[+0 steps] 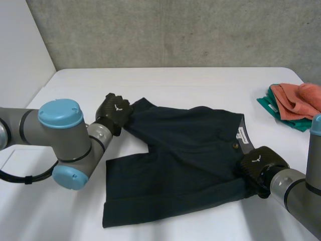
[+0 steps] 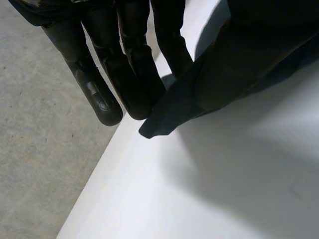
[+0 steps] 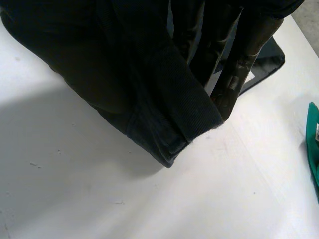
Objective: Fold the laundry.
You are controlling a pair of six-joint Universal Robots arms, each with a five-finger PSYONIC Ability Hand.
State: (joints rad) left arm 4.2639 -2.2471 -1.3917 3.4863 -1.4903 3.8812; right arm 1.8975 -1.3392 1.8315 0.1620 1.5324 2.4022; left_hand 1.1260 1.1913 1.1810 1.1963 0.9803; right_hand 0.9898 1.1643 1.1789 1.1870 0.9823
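Observation:
Dark navy shorts (image 1: 185, 155) lie spread on the white table (image 1: 200, 80), waistband toward my right arm, legs toward my left. My left hand (image 1: 114, 111) is at the far leg's hem corner. In the left wrist view its fingers (image 2: 107, 74) are closed on that corner of the shorts (image 2: 224, 74), which is lifted off the table. My right hand (image 1: 261, 168) grips the near end of the waistband. In the right wrist view its fingers (image 3: 239, 64) hold the bunched waistband of the shorts (image 3: 124, 64) just above the table.
A pile of folded cloth sits at the table's right edge, orange (image 1: 301, 100) on top of teal (image 1: 281, 113); the teal cloth's edge (image 3: 314, 144) lies beyond my right hand's fingertips. A grey concrete wall stands behind the table.

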